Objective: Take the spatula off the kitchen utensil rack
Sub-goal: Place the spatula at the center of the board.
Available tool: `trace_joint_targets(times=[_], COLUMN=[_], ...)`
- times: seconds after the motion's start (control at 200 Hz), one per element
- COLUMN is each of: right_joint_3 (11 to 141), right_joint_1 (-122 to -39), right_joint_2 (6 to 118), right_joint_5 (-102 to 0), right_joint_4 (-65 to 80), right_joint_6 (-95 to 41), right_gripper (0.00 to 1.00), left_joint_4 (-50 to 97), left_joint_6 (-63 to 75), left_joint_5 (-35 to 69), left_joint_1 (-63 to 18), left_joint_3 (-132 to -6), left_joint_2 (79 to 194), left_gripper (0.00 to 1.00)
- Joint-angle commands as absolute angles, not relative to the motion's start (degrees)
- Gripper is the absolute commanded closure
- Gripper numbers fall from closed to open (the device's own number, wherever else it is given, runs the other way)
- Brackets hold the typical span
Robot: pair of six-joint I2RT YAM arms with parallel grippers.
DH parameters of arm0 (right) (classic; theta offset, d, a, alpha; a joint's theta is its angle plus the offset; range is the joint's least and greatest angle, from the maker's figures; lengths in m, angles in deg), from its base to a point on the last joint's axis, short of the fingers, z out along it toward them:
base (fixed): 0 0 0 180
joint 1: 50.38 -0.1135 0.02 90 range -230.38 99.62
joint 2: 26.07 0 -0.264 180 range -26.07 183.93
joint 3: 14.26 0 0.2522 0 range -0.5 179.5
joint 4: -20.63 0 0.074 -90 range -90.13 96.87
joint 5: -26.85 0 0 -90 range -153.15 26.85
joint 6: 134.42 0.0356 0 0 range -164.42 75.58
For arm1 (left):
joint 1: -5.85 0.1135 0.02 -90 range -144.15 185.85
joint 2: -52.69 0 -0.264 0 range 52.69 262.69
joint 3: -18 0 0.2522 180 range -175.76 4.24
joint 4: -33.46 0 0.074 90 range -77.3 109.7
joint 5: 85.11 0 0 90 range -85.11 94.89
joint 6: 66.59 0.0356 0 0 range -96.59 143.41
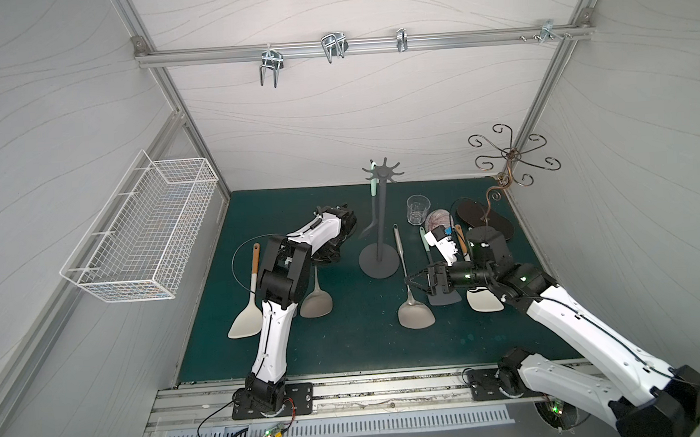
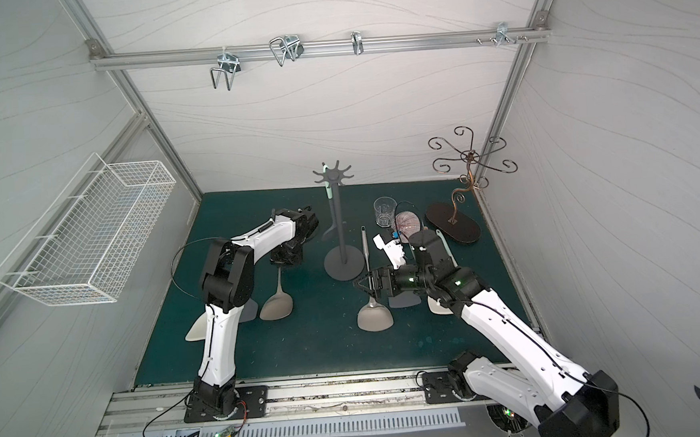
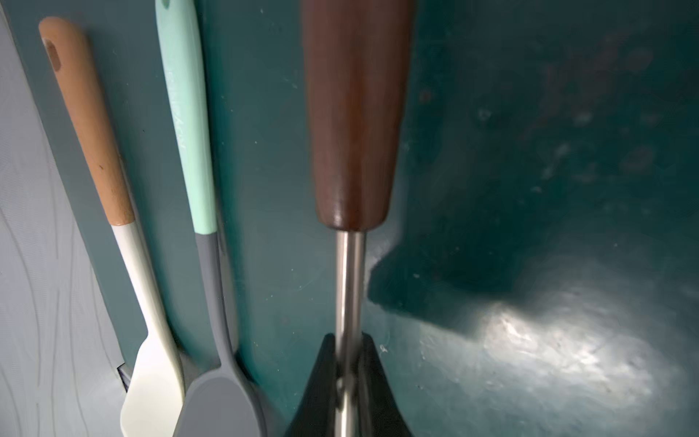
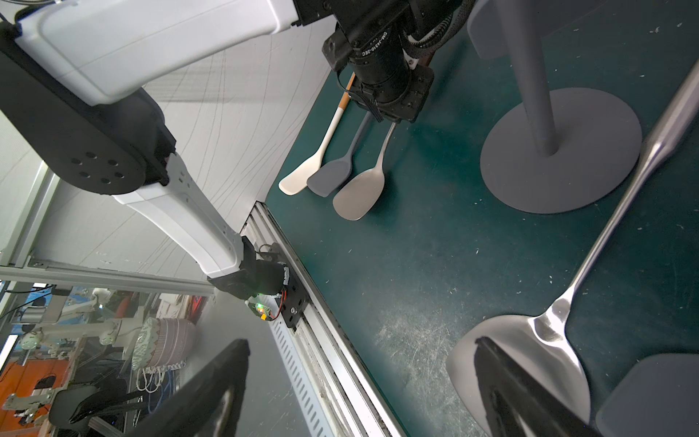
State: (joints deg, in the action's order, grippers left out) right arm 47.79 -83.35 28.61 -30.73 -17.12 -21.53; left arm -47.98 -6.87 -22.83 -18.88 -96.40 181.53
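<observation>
On the green bench [image 1: 347, 344], far centre, the mint-handled spatula [image 1: 374, 187] hangs from the kitchen utensil rack [image 1: 382, 221], not yet removed. The left hand [image 3: 350, 363] is clamped on a wood-handled turner [image 3: 350, 265]; the right hand [image 1: 410, 281] stands apart.

Kitchen utensil rack [image 1: 378, 267]: dark grey. Hanging spatula [image 1: 373, 189]: mint-green handle, grey blade. Steel spatula [image 3: 351, 151]: dark brown wooden handle. Table mat [image 1: 347, 344]: dark teal. Wire basket [image 1: 145, 240]: white. Curly-armed stand [image 1: 512, 155]: bronze. Walls [image 1: 333, 116]: pale grey, thin wavy lines. Robot arms [image 1: 271, 336]: white, black joints.

A robotics lab test cell is shown. It is enclosed by white panels [image 1: 333, 116] on an aluminium frame [image 1: 213, 55].
</observation>
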Motion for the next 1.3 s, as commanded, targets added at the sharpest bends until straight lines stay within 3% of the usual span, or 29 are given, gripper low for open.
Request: trace_joint_targets(times=[0.0,0.99,1.296], right_joint_3=[46.79,46.52,47.00], right_joint_1=[-82.90,-82.48,-82.45], right_joint_2=[28.67,27.19,26.84], right_joint_5=[-29.60,-29.32,-29.40], right_joint_4=[-15.99,-16.85,-17.48], right_joint_6=[-22.19,-22.09,-22.10], right_gripper=[0.07,0.07,0.07], left_joint_4=[-51.88,-51.89,-51.23], left_joint_6=[-7.99,-5.52,-4.54], left_joint_5=[-25.79,-23.70,-21.83], left_joint_1=[-19.20,-19.20,-19.19], left_joint_3=[-99.70,-101.13,-101.11], left_joint_2=[183.27,187.70,187.55], left_gripper=[1.00,1.00,0.88])
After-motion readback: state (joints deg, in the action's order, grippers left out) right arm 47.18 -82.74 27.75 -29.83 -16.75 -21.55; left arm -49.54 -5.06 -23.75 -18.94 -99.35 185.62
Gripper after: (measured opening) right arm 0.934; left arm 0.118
